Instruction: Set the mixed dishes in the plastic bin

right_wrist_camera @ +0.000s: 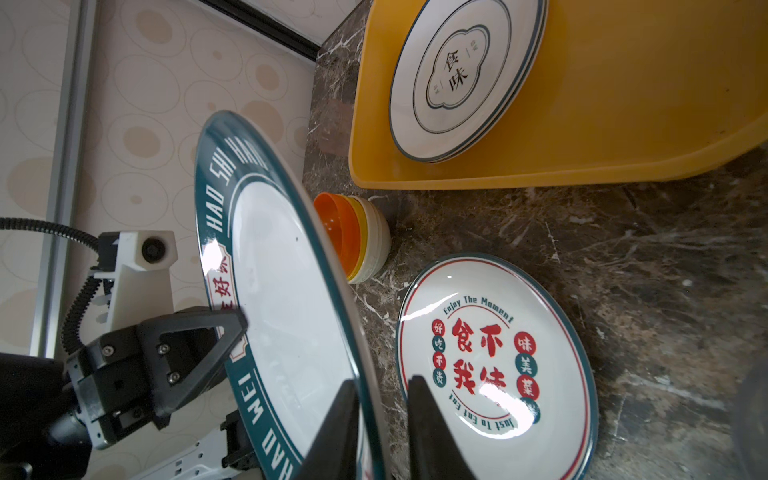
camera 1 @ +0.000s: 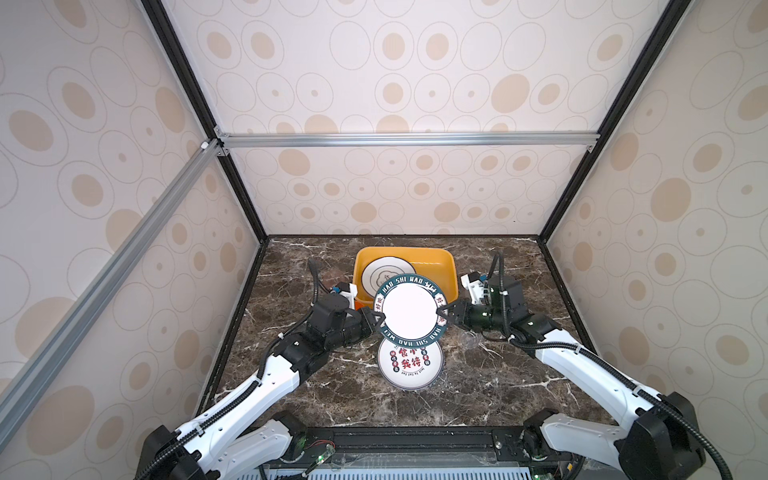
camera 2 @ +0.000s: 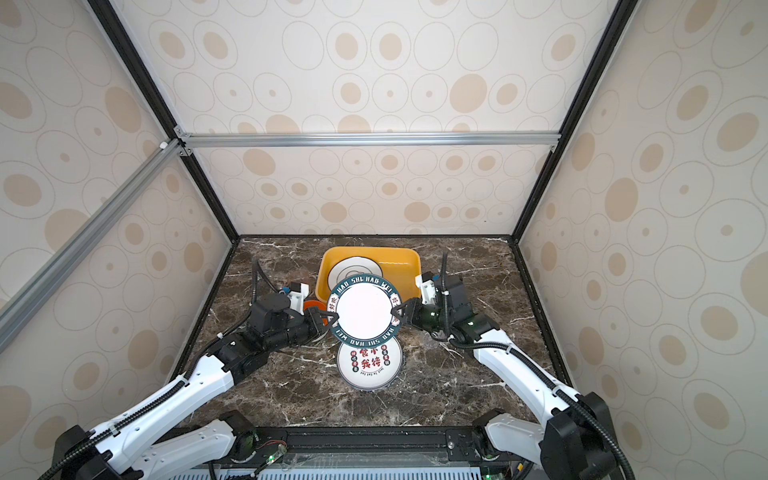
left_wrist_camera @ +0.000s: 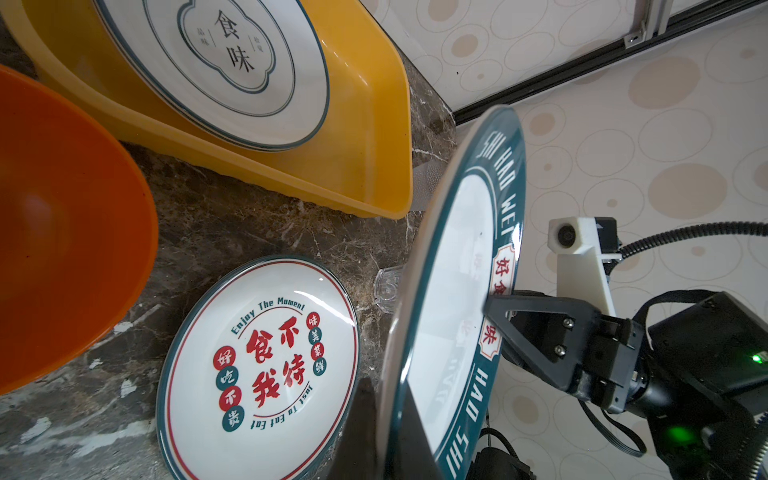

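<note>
1. Left pincer point(camera 1: 380, 321) pinches the teal-rimmed plate point(camera 1: 409, 311), held above the surface point(camera 1: 498, 386).
2. Right pincer point(camera 1: 439, 314) straddles the opposite rim, jaws slightly apart.
3. Yellow bin point(camera 1: 452, 270) sits just beyond both.

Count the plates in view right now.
3 visible: the raised plate between left gripper and right gripper; the red-lettered plate flat on the table; the black-lettered plate in the yellow bin. Extra rims under it suggest a stack, so more may be hidden.
</note>
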Robot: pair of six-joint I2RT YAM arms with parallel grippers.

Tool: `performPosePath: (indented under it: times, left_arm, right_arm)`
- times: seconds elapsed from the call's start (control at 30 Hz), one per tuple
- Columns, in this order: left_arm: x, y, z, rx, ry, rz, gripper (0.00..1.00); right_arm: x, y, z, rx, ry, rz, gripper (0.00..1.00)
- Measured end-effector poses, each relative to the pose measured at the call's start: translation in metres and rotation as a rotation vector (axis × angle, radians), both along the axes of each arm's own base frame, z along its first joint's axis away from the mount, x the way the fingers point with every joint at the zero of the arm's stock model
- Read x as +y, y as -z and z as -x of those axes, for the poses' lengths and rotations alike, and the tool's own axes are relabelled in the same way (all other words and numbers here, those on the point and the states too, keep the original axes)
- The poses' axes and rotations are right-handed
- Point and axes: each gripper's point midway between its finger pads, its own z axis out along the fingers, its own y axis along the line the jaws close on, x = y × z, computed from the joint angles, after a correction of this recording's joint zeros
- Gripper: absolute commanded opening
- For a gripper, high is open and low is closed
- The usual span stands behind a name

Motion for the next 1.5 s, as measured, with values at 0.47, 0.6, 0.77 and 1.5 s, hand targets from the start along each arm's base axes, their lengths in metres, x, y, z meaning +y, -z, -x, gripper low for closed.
performPosePath:
  times: [0.47,0.6,0.77,1.5]
  left_arm:
    - [0.006,0.007,-0.003,0.023,-0.030,0.020,0.41]
    - [0.012,0.004,-0.006,0.011,-0.049,0.022,0.53]
    - [0.024,-0.005,-0.008,-0.025,-0.095,0.019,0.61]
    - [0.037,-0.001,-0.010,-0.032,-0.123,-0.068,0.67]
  right_arm:
    - [-0.002,0.003,-0.001,0.005,0.010,0.008,0.01]
    - [-0.003,0.008,-0.004,0.013,0.027,0.023,0.01]
    - [-0.005,0.020,-0.014,0.044,0.053,0.057,0.01]
    - [0.001,0.030,-0.111,0.093,0.143,0.099,0.01]
